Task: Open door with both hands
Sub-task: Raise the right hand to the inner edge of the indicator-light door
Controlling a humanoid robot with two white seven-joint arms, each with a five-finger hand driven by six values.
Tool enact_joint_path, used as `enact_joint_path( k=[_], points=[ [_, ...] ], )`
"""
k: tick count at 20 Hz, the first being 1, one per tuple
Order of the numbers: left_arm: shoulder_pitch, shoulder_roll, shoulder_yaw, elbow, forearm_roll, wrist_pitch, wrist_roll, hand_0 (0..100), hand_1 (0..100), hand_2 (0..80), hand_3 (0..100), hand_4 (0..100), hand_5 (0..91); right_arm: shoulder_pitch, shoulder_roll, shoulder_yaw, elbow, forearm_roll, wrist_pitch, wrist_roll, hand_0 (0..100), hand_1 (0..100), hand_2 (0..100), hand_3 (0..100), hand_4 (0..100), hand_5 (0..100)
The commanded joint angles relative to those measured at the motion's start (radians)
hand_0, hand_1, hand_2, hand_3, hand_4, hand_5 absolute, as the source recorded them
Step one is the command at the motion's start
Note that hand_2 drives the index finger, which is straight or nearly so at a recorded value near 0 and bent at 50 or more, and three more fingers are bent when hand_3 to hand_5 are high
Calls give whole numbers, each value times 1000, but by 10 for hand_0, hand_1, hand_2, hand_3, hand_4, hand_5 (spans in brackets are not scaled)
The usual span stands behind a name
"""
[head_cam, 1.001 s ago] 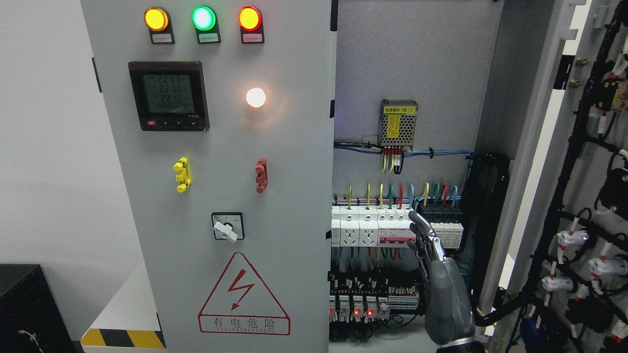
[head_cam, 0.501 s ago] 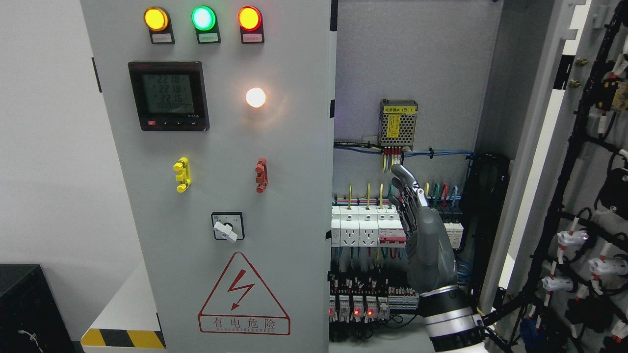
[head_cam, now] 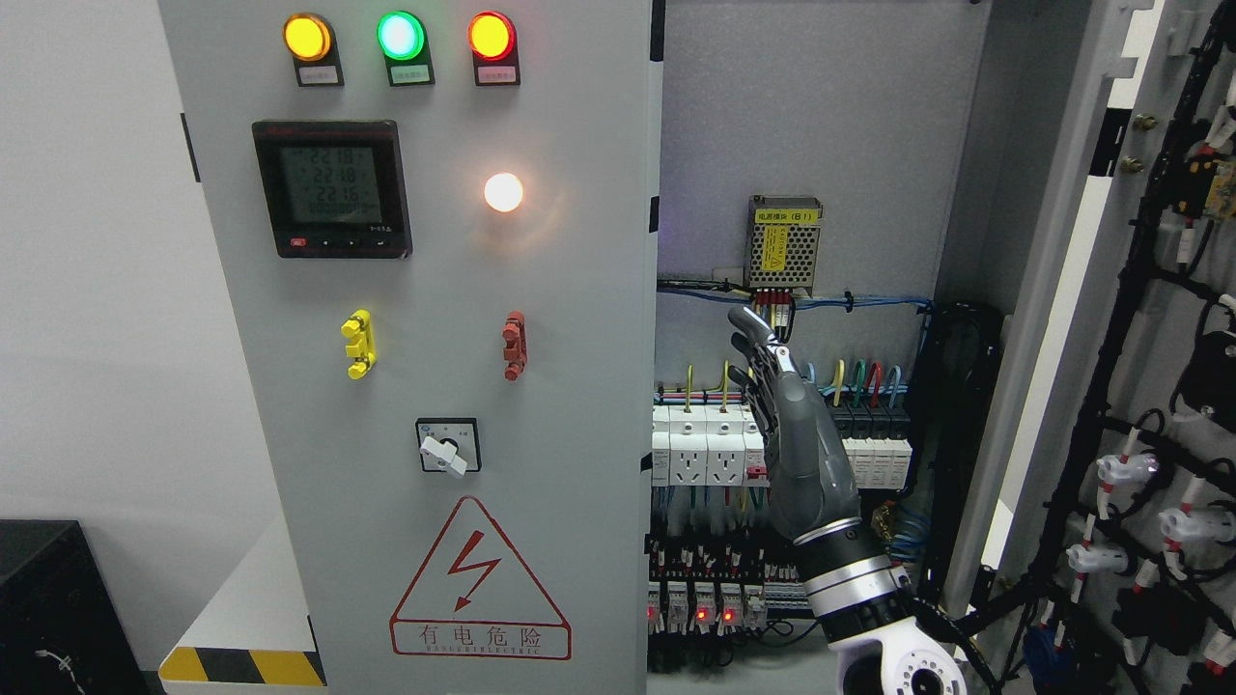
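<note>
The cabinet's left door is grey, stands closed, and carries three lamps, a meter and a rotary switch. The right door is swung wide open at the picture's right, with its wired inner side showing. My right hand comes up from the lower right into the open half of the cabinet. Its fingers are stretched out, pointing up and left, and hold nothing. It hangs in front of the breaker row, a short way right of the left door's free edge and not touching it. No left arm shows.
A power supply with a yellow label sits above the hand, with coloured wires below it. Black cable harness and white connectors cover the open door. A black box and a yellow-black striped base lie at the lower left.
My right hand has risen and moved left across the open cabinet towards the left door's edge. More of its wrist now shows. The doors have not moved.
</note>
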Motion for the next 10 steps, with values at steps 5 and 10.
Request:
enact_joint_path(
  k=[5, 10],
  points=[
    [-1, -68, -26, 0, -20, 0, 1, 0, 0, 0, 0, 0, 0, -77, 3, -75, 209, -3, 67, 31, 0, 0, 0, 0, 0, 0],
    [-1, -79, -25, 0, -20, 0, 1, 0, 0, 0, 0, 0, 0, -89, 5, -73, 193, -4, 95, 46, 0, 0, 0, 0, 0, 0]
  ],
)
